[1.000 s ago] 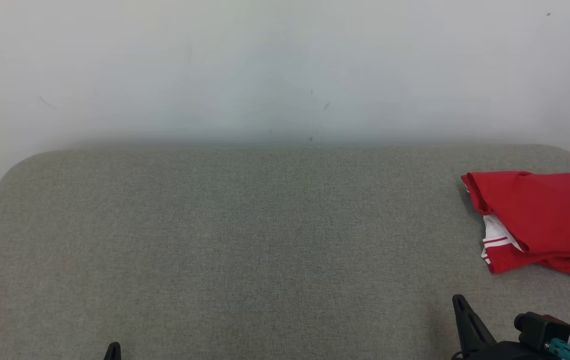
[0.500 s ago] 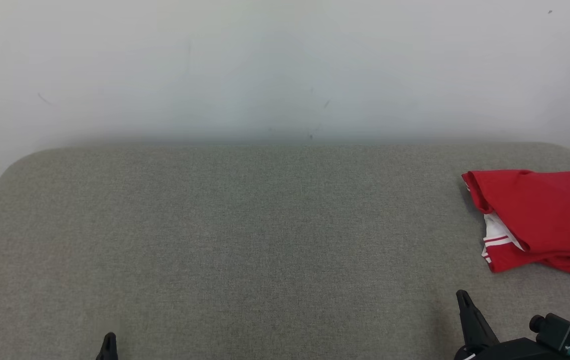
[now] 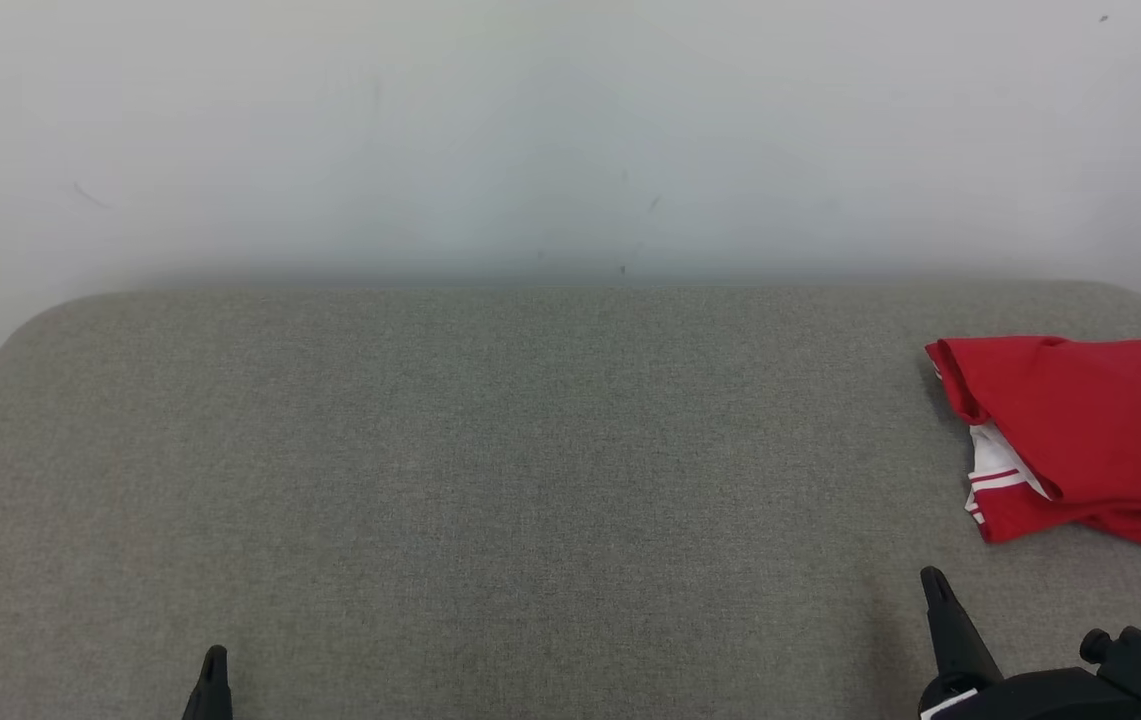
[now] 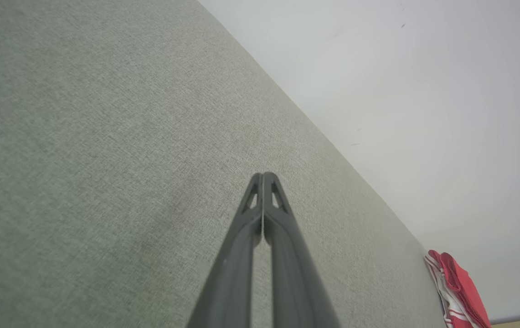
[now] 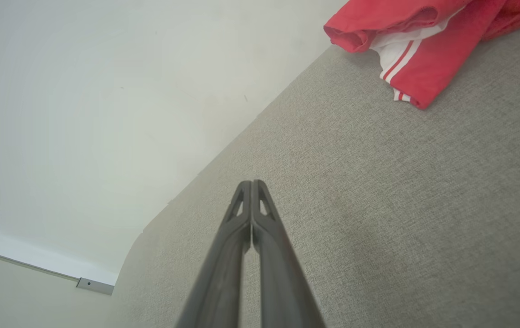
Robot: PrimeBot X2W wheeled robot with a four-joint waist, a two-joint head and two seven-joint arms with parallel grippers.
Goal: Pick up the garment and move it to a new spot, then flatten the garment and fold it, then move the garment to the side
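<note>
Left gripper [image 3: 214,662], right gripper [image 3: 933,582]: both pinched shut, nothing held. Tips crept slightly up head view over last second. Whole view drifted a touch too, so camera moved.
Grey upholstered surface [image 3: 530,480]: wide open stretch ahead, room to spread cloth.
Red garment [image 3: 1080,430], white striped trim: loosely folded near right edge, unshifted on surface, apart from both grippers. Fits folded-and-set-aside or awaiting pickup.
Rounded far edge meets white wall [image 3: 530,130].

Left claw [image 4: 263,175] closed, right claw [image 5: 251,183] closed
</note>
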